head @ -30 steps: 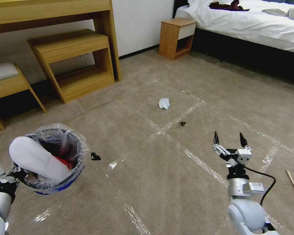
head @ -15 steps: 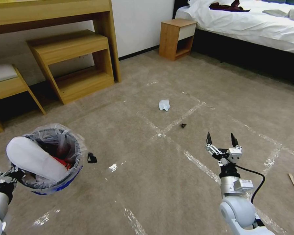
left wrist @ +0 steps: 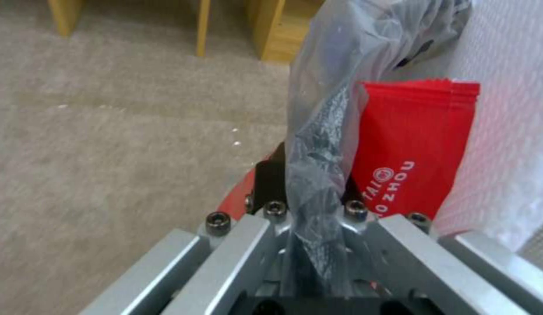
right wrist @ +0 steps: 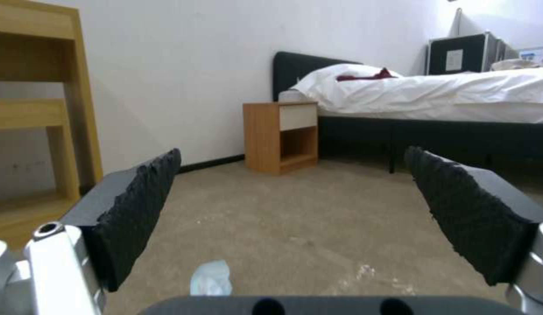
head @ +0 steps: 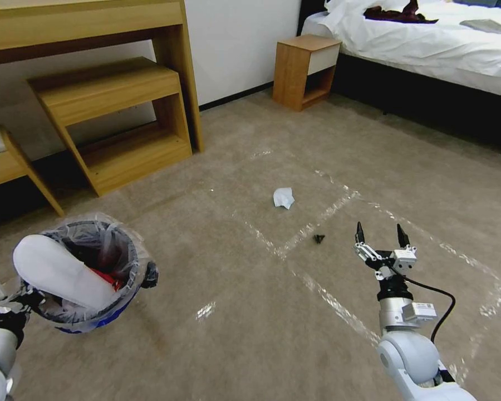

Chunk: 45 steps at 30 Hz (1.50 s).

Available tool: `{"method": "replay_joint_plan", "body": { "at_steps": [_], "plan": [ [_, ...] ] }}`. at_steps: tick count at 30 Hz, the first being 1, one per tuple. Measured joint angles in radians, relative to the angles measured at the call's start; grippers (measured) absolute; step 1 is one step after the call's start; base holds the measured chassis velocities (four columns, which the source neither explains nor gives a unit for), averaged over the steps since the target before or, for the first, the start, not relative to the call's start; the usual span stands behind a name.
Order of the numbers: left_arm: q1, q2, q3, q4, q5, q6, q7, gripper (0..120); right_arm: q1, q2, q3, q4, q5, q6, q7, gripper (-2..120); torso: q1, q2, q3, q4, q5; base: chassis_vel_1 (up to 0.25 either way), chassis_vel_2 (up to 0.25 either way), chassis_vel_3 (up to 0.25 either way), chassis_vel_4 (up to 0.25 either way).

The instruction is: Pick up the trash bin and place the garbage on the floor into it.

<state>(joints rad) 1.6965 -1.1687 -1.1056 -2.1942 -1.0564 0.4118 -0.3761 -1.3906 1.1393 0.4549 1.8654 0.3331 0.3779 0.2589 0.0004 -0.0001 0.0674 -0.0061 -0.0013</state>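
Observation:
My left gripper (head: 22, 296) holds the trash bin (head: 114, 313) off the carpet at the lower left, shut on its rim and clear plastic liner (left wrist: 324, 131). A white slipper (head: 55, 273) and a red wrapper (head: 108, 277) stick out of the bin; the left wrist view shows the red wrapper (left wrist: 411, 162) close up. On the floor ahead lie a white tissue wad (head: 284, 197) and a small dark scrap (head: 318, 238). My right gripper (head: 379, 235) hovers open just right of the scrap, and the tissue wad (right wrist: 212, 278) shows low between its fingers (right wrist: 137, 205).
Another dark scrap (head: 150, 275) lies against the bin's right side. A wooden desk with a low shelf unit (head: 117, 111) stands at the back left, a nightstand (head: 306, 69) and a bed (head: 428, 39) at the back right. Tape lines cross the carpet.
The whole head view has shifted, so the camera moved; the tissue and scrap now sit nearer my right gripper. The stick at the right edge has left the picture. The bin stays held.

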Motion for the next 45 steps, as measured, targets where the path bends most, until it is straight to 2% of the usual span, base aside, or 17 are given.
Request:
{"method": "replay_joint_plan", "body": {
  "at_steps": [22, 33, 37, 39, 41, 43, 45],
  "plan": [
    [0.015, -0.022, 0.001, -0.022, 0.012, -0.005, 0.0, 1, -0.004, -0.005, 0.005, -0.002, 0.003, 0.023, 0.0, 97, 0.0, 0.0, 0.0, -0.0002, 0.0, -0.197, 0.198, 0.198, -0.19],
    [0.011, -0.022, 0.003, -0.014, 0.015, -0.006, 0.0, 1, 0.012, -0.005, -0.014, -0.01, 0.041, 0.029, 0.006, 100, 0.0, 0.0, 0.0, -0.0002, 0.0, -0.109, 0.11, 0.096, -0.099],
    [0.01, -0.021, 0.003, -0.011, 0.015, -0.006, 0.0, 1, 0.026, -0.018, -0.027, -0.006, 0.084, -0.011, 0.053, 100, 0.0, 0.0, 0.0, 0.0, 0.0, 0.0, 0.0, 0.0, 0.0],
    [0.009, -0.02, 0.003, -0.008, 0.016, -0.006, -0.001, 1, 0.034, -0.042, -0.046, 0.008, 0.16, -0.11, 0.161, 99, 0.0, 0.0, 0.0, 0.0001, -0.0001, 0.0, 0.0, 0.0, 0.0],
    [0.008, -0.02, 0.003, -0.007, 0.016, -0.006, -0.001, 1, 0.035, -0.047, -0.051, 0.01, 0.178, -0.135, 0.187, 99, 0.0, 0.0, 0.0, 0.0, -0.0001, 0.0, 0.0, 0.0, 0.0],
    [0.004, -0.019, 0.005, -0.005, 0.016, -0.006, -0.003, 1, 0.039, -0.073, -0.073, 0.01, 0.285, -0.274, 0.313, 100, 0.0, 0.0, 0.0, -0.0002, -0.0001, 0.0, 0.0, 0.0, 0.0],
    [0.003, -0.018, 0.005, -0.004, 0.016, -0.006, -0.003, 1, 0.042, -0.077, -0.079, 0.007, 0.313, -0.308, 0.34, 100, 0.0, 0.0, 0.0, -0.0003, -0.0001, 0.0, 0.0, 0.0, 0.0]
  ]
}}
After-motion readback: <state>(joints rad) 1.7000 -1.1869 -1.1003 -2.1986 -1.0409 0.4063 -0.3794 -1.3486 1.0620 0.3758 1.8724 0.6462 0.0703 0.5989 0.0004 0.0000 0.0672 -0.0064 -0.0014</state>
